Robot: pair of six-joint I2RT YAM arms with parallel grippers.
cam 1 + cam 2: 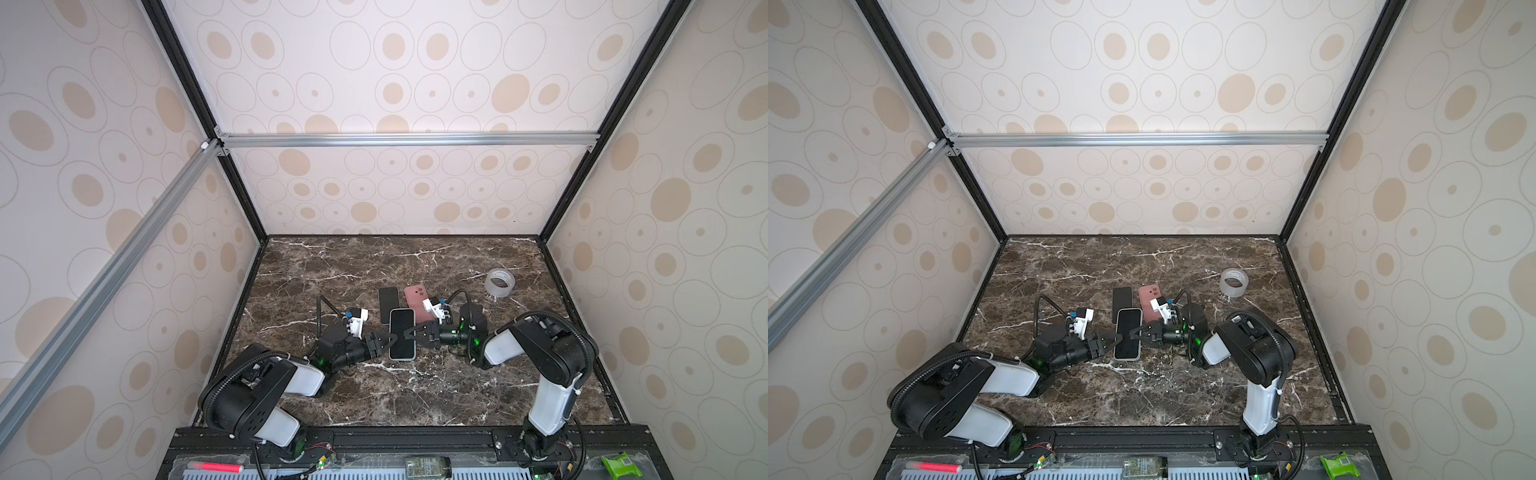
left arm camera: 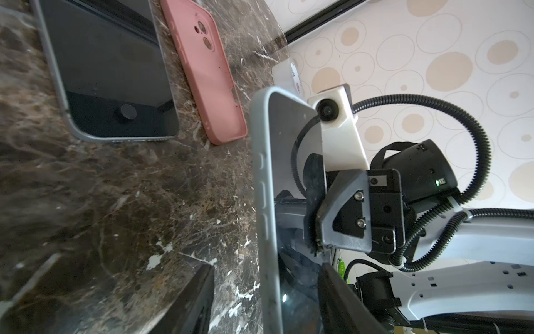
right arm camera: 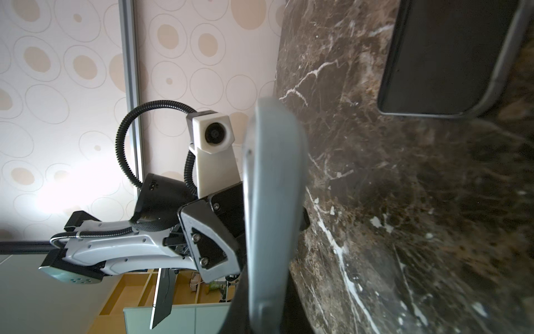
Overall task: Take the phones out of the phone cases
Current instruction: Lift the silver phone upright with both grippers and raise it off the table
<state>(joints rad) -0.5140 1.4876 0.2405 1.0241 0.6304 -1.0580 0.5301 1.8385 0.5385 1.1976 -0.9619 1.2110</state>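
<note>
The phone (image 1: 402, 350), inside its case (image 2: 261, 202), hung level above mid-tabletop (image 1: 374, 395), probably so the case could be peeled off. The right hand (image 1: 409, 333) was clenched on one long edge; the left hand (image 1: 390, 338) straddled the other, but I cannot tell whether it gripped.

The phone (image 1: 401, 326) in its pale phone case (image 1: 402, 357) sits between the left gripper (image 1: 390, 340) and the right gripper (image 1: 410, 335). Just beyond their tips lie a dark phone (image 1: 388, 303) and a pink case (image 1: 415, 297). A tape roll (image 1: 500, 283) stands farther past the right gripper.
</note>
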